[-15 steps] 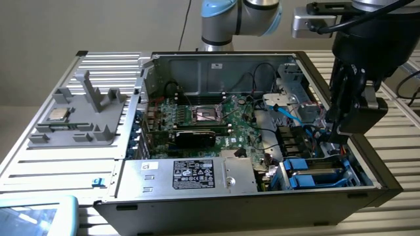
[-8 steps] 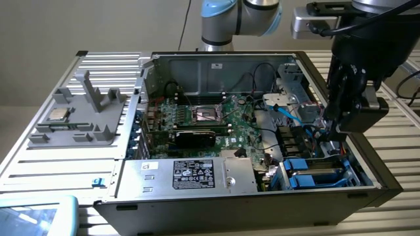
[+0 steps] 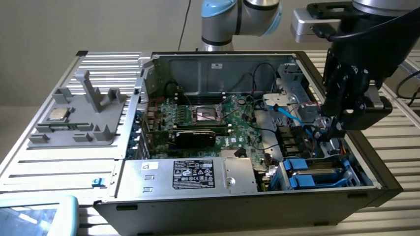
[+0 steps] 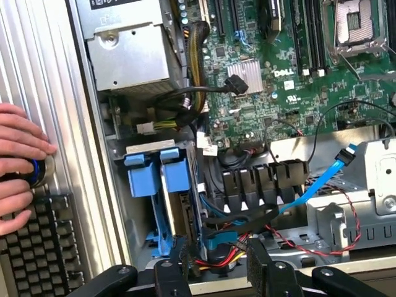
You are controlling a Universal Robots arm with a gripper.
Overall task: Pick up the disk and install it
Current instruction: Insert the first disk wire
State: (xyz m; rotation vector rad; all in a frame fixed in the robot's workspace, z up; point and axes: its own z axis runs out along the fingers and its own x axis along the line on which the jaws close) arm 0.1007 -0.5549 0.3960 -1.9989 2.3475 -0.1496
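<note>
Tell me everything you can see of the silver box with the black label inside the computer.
The box looks like bare sheet metal, silver and rectangular, with a black label printed in white on its top face. It lies flat in a corner of the open case, against the wall, beside the green board. A bundle of yellow and black wires leaves one side. The blue carriers stand apart from it.

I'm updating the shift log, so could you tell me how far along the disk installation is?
Done, it seems: the blue-framed disk sits in the drive bay. In hand: nothing; the pincer hangs open and empty above it. Left: I cannot tell whether it is fully seated.
</note>
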